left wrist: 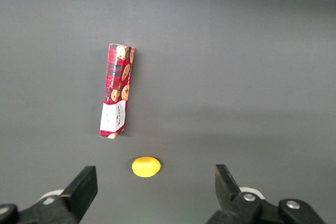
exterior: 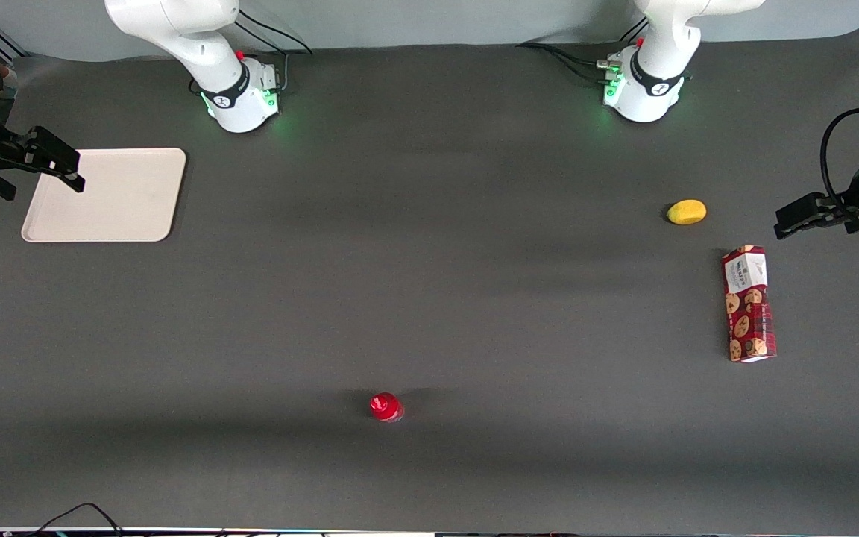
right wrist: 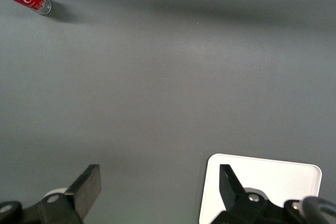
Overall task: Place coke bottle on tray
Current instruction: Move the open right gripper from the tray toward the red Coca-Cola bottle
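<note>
Hovering: open gripper over tray edge

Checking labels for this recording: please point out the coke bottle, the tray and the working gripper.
coke bottle (exterior: 385,406): front view, on its red cap.
tray (exterior: 120,198): front view, on its bare cream floor.
gripper (right wrist: 157,192): right wrist view, midway between its open fingertips, above the tray's edge.

Claw over tray — bottle well apart

tool over tray | bare table to coke bottle
</note>
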You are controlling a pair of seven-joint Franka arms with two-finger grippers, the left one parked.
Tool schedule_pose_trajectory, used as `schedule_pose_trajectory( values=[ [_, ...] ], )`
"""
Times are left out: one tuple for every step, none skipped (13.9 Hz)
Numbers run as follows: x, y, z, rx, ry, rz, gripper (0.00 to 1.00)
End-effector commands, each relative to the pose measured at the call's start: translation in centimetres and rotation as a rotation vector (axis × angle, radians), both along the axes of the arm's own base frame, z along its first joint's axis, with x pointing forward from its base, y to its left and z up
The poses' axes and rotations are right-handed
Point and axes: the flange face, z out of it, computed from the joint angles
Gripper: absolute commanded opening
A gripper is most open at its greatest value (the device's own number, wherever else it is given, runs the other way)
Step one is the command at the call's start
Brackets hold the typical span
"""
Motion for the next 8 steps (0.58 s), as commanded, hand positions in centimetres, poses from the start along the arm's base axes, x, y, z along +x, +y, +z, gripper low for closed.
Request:
schedule_pose_trajectory(
  values=[
    [0.1,0.0,0.7,0.023,0.011,0.003,1.00],
    [0.1,-0.1,0.6,0.025,0.020,0.002,1.00],
    [0.2,-0.1,0.6,0.023,0.020,0.002,1.00],
    [0.2,-0.1,0.6,0.025,0.020,0.003,1.00],
    [0.2,0.1,0.5,0.024,0.022,0.006,1.00],
    [0.1,0.3,0.1,0.024,0.035,0.009,1.00],
    [-0.1,0.6,0.1,0.027,0.046,0.013,1.00],
    [-0.1,1.3,0.3,0.042,0.047,0.005,1.00]
  ],
)
